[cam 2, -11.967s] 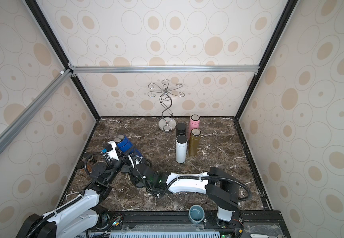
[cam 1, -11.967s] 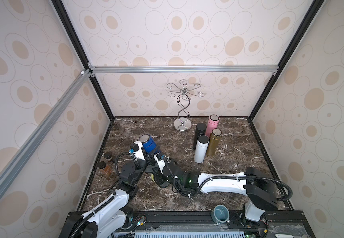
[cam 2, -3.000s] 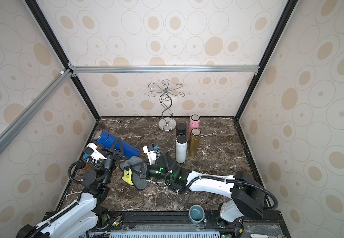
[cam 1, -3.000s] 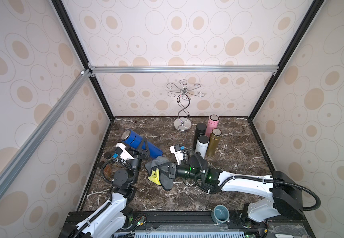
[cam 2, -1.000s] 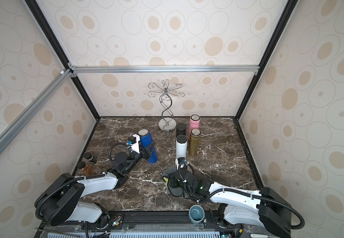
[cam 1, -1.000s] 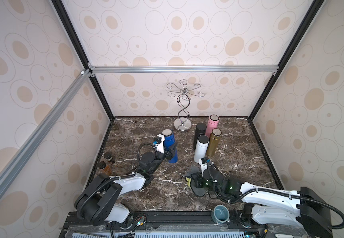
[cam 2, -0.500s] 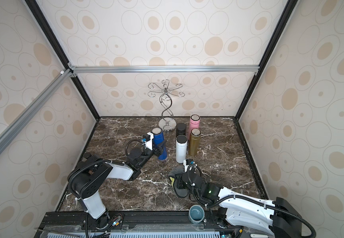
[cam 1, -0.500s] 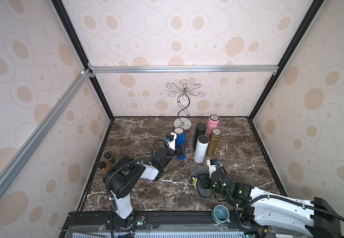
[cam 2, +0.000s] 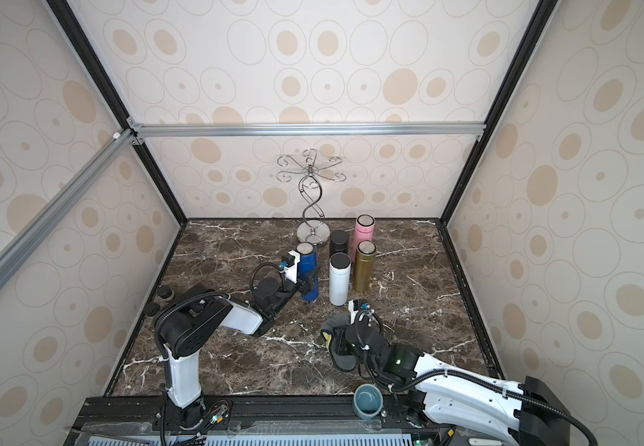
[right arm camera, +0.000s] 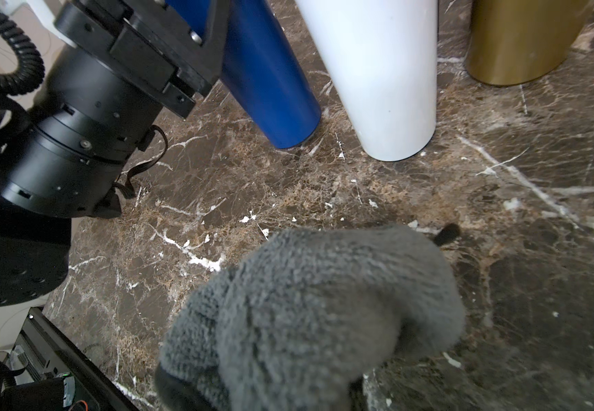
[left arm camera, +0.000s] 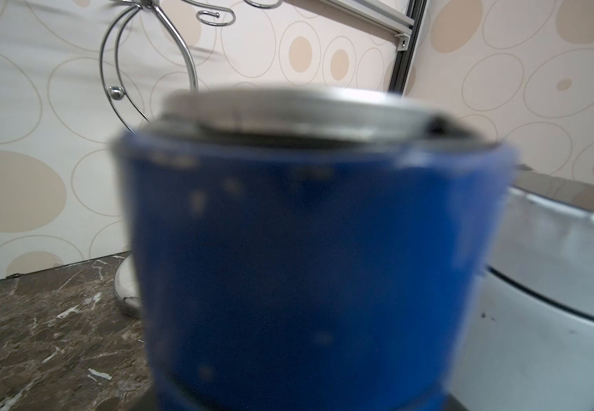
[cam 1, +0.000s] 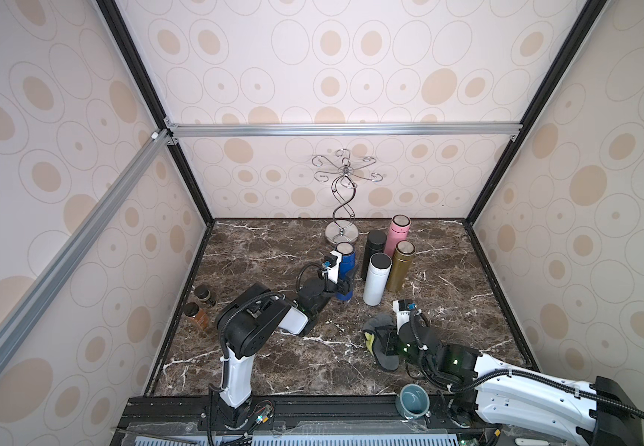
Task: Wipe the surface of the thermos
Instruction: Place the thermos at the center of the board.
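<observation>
Left pincer (cam 1: 345, 285) closed around the lower half of the blue thermos (cam 1: 346, 264), as seen in both top views. Holds it about upright, with the bottom at the brown marble table (cam 1: 274, 359). Just beside the white thermos (cam 1: 376, 284), with a small gap between the two bottoms in the right wrist view. Blue wall very near and blurred in the left wrist view.

Right pincer (cam 1: 381, 343) almost closed on a grey cloth (cam 1: 377, 323) with a yellow patch, low over the table, in front of the white thermos. Cannot tell if the cloth touches the table. Cloth well apart from the blue thermos.

Behind, close together: black thermos (cam 1: 374, 247), pink thermos (cam 1: 398, 236), gold thermos (cam 1: 399, 270). Metal stand (cam 1: 342, 204) near the back wall.
</observation>
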`<control>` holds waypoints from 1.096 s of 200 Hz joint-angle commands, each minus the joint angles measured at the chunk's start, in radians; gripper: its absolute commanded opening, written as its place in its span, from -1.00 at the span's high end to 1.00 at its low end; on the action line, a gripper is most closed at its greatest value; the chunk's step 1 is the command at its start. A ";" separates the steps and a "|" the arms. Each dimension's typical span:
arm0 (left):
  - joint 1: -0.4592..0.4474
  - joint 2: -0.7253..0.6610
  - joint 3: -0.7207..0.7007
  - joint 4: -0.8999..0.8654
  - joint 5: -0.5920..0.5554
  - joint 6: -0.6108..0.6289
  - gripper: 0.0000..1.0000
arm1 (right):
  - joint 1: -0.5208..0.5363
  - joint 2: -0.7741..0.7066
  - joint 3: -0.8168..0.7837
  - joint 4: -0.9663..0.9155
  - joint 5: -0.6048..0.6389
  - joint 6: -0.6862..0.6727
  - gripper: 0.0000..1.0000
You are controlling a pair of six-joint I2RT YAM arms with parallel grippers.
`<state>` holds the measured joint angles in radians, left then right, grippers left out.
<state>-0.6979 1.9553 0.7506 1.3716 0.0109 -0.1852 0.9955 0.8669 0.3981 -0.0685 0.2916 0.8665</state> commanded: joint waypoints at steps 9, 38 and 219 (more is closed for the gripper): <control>-0.011 0.016 0.036 0.128 -0.034 0.041 1.00 | -0.007 -0.016 -0.009 -0.016 0.020 0.011 1.00; -0.014 0.028 0.021 0.163 -0.044 0.035 1.00 | -0.007 -0.021 -0.005 -0.025 0.026 0.011 1.00; -0.020 0.065 0.004 0.173 -0.055 0.039 0.83 | -0.007 -0.010 0.007 -0.027 0.029 -0.005 1.00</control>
<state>-0.7063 2.0216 0.7460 1.4574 -0.0334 -0.1635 0.9951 0.8612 0.3981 -0.0891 0.2932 0.8623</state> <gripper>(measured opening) 0.657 0.095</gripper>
